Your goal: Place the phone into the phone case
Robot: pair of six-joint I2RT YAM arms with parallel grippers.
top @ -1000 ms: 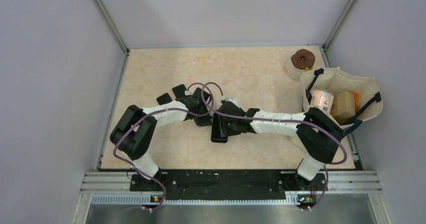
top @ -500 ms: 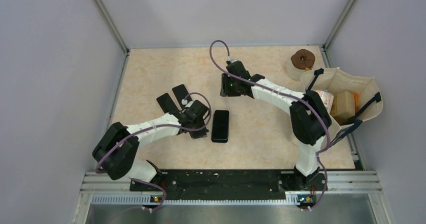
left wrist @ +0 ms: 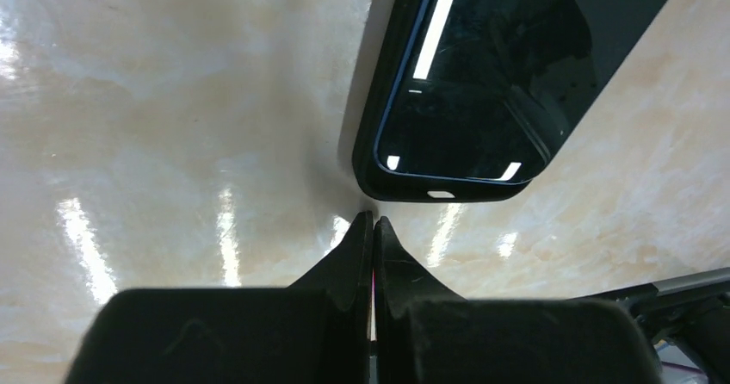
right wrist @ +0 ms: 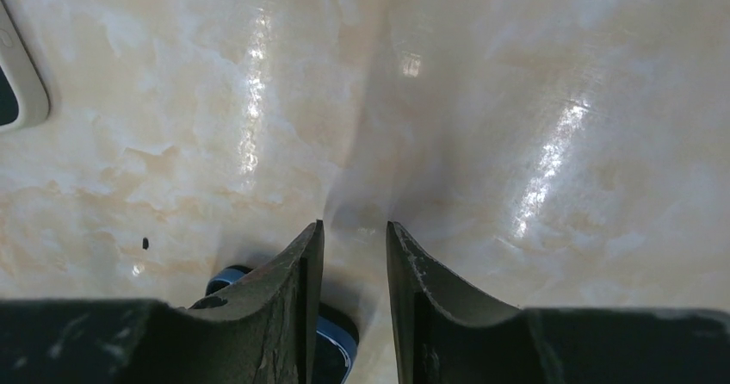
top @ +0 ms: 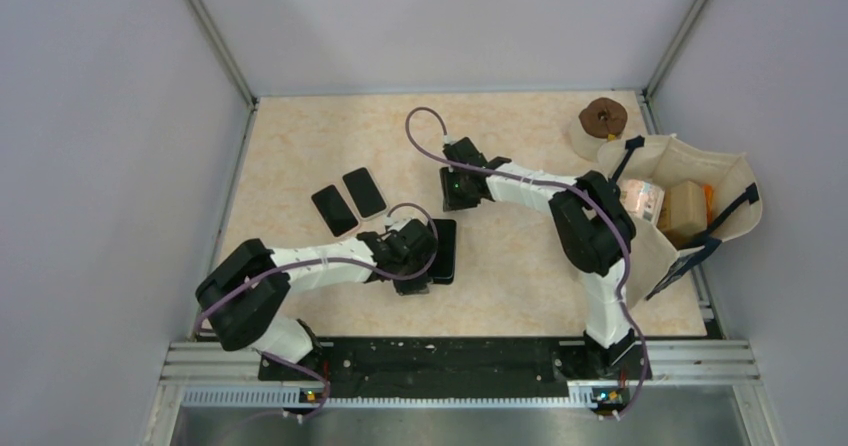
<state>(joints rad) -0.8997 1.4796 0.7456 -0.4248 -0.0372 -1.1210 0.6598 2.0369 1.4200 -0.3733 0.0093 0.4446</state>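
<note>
Left wrist view: left end effector [left wrist: 372, 222] pressed together, its tips just beside a corner of the black phone [left wrist: 482, 83], which lies flat on the surface [left wrist: 172, 100]. Right end effector [right wrist: 355, 229] stands slightly spread, gripping nothing.

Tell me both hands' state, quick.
Left hand: closed, empty, tips right by the phone edge.
Right hand: open, nothing between its fingers.

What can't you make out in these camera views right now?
Right wrist view: blue-rimmed object, mostly hidden behind the right gripper; pale object, cut off by the left edge.
Left wrist view: dark phone, far end cut off by the top edge.
Top view: bag contents, too small.
</note>
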